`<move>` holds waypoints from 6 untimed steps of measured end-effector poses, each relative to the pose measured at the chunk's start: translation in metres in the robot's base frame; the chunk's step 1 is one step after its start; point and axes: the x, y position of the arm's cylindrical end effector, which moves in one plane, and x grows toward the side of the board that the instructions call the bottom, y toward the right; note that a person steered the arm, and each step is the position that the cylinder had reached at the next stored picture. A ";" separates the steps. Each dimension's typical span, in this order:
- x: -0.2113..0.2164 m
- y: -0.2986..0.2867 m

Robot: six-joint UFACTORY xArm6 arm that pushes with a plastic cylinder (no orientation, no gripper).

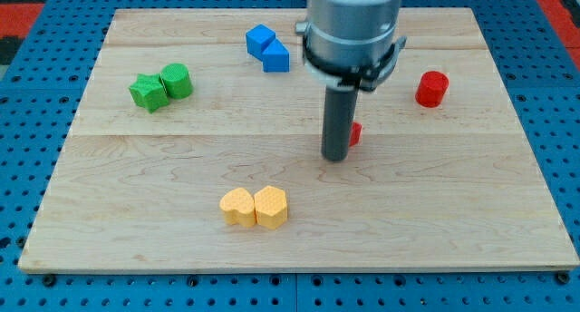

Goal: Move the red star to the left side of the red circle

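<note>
The red circle (432, 88) is a short red cylinder at the view's right, on the upper part of the wooden board. The red star (355, 133) is mostly hidden behind the dark rod; only a small red edge shows at the rod's right side, left of and below the red circle. My tip (335, 157) rests on the board near its centre, right against the star's left side.
Two blue blocks (267, 48) sit together at the view's top centre. A green star (147, 92) and a green cylinder (176, 81) touch at the view's left. Two yellow blocks (255, 206), one heart-shaped, sit side by side at the bottom centre. The board (471, 212) lies on a blue pegboard.
</note>
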 end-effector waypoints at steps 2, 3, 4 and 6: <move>-0.031 -0.086; -0.057 -0.033; -0.057 0.028; -0.056 0.091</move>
